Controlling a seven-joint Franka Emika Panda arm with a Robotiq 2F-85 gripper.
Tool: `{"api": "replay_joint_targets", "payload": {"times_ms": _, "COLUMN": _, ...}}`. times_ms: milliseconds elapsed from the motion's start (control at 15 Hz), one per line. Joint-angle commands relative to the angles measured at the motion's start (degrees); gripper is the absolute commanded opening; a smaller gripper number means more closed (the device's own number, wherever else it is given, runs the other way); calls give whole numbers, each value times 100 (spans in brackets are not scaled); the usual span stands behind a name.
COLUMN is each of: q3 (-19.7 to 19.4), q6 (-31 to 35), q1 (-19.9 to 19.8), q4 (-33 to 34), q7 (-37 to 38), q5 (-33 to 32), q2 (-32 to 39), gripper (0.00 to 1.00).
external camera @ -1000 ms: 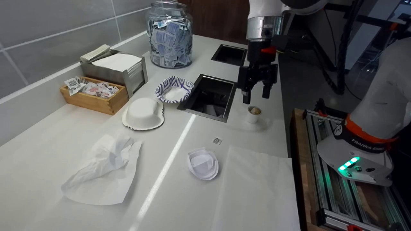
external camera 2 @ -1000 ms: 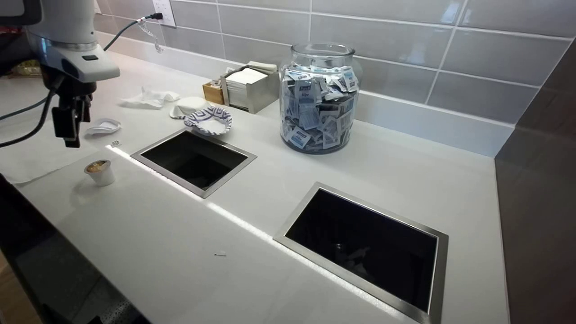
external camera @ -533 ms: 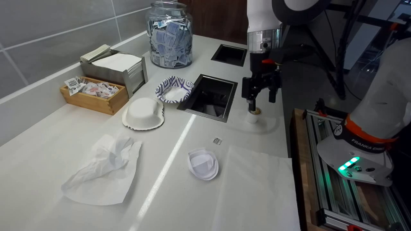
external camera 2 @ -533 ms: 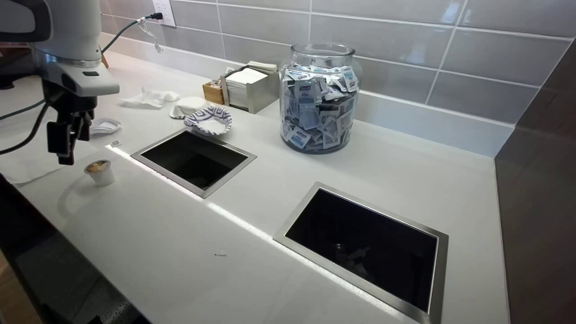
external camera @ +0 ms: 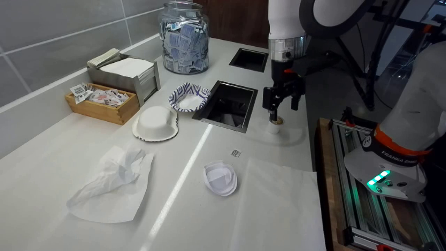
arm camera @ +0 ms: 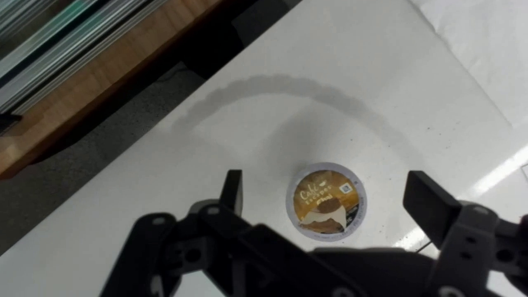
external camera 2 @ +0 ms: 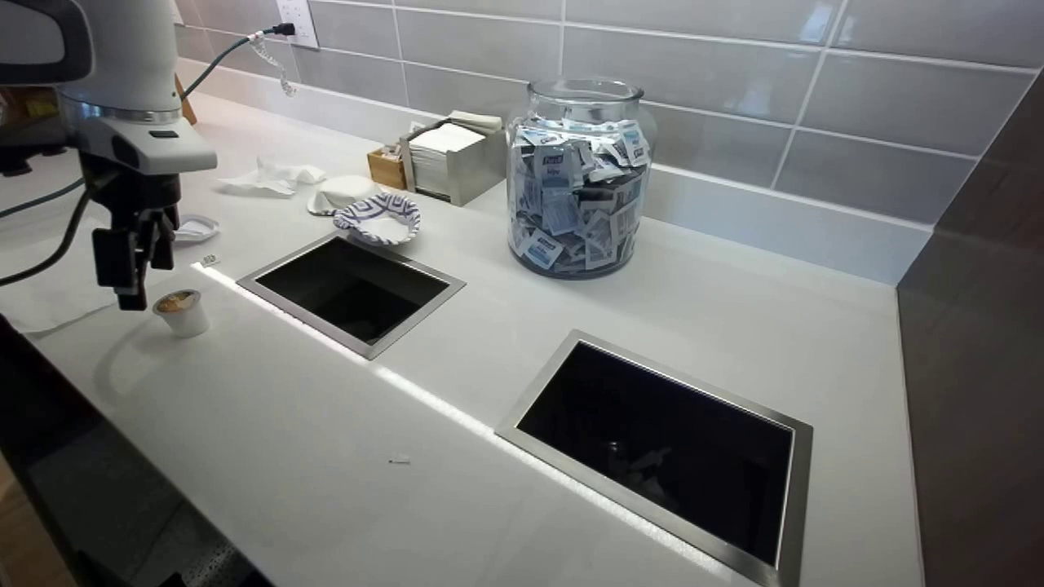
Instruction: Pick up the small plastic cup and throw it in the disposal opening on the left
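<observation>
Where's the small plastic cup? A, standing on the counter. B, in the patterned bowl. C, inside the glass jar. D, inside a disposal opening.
A: both exterior views show the small plastic cup standing on the counter, and the wrist view shows the tool open, not gripping it.

Lower now: the gripper (external camera: 284, 111), nearer the cup (external camera: 274, 129)

Over the past second it has dropped down the frame in both exterior views. Right of centre in an exterior view, one finger (external camera: 274, 115), a second ago clear of the cup, now hides part of it.
</observation>
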Motion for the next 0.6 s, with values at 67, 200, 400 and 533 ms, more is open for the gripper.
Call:
{"api": "replay_joint_targets", "payload": {"times_ms": 67, "q3": 54, "q6": 954, "q1": 16, "q4": -330, "q7": -137, "q5": 16, "q2": 54, "gripper": 100}}
{"api": "replay_joint_targets", "payload": {"times_ms": 200, "q3": 47, "q6": 1235, "q1": 28, "q4": -169, "q7": -157, "q5": 44, "q2": 294, "gripper": 100}}
{"api": "replay_joint_targets", "payload": {"times_ms": 400, "q3": 29, "q6": 1620, "q1": 66, "q4": -157, "q7": -208, "q5": 117, "q2": 430, "gripper": 100}}
{"api": "replay_joint_targets", "payload": {"times_ms": 533, "q3": -33, "q6": 1790, "q1": 149, "q4": -153, "q7": -370, "q5": 378, "q2": 536, "gripper": 100}}
